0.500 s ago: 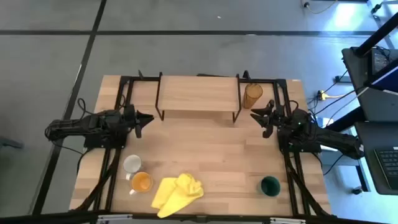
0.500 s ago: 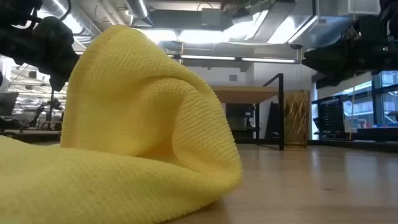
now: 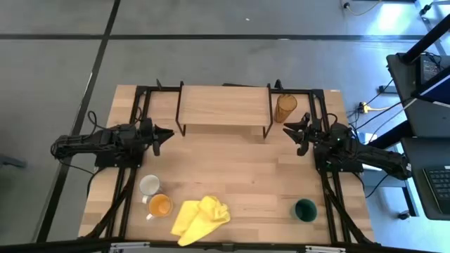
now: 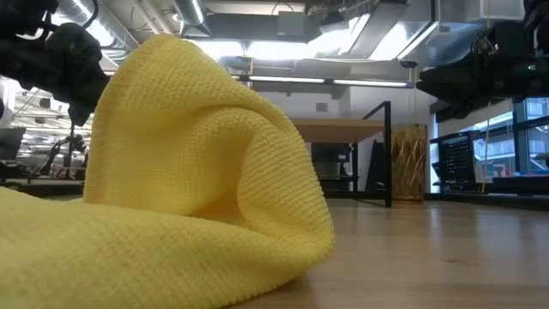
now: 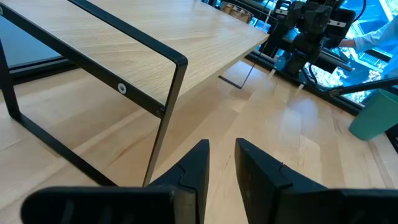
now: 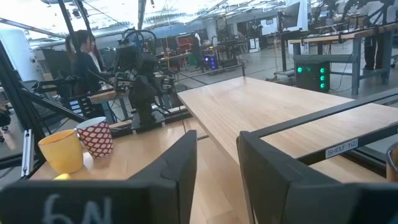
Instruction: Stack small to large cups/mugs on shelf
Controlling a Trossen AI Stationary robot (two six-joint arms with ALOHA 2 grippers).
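High view: shelf (image 3: 223,105) at top centre of the worktop (image 3: 232,169), amber tumbler (image 3: 285,108) beside it. Orange mug (image 3: 160,206), white mug (image 3: 149,185) lower left; green cup (image 3: 305,209) lower right. Left gripper (image 3: 163,135) and right gripper (image 3: 291,131) flank the shelf, fingers narrowly apart, holding nothing.

Light-wood tabletop (image 3: 232,169) fills mid-frame, carrying the black-legged wooden shelf (image 3: 223,105) top centre, amber tumbler (image 3: 285,107) beside it; white-grey mug (image 3: 149,185), orange mug (image 3: 160,206), yellow cloth (image 3: 200,218) lower left; dark green cup (image 3: 305,209) lower right.

Empty wood shelf (image 3: 223,105) at table back, amber tumbler (image 3: 285,108) upright beside it, white-grey mug (image 3: 149,185) touching orange mug (image 3: 160,206) front-left, green cup (image 3: 305,209) front-right.
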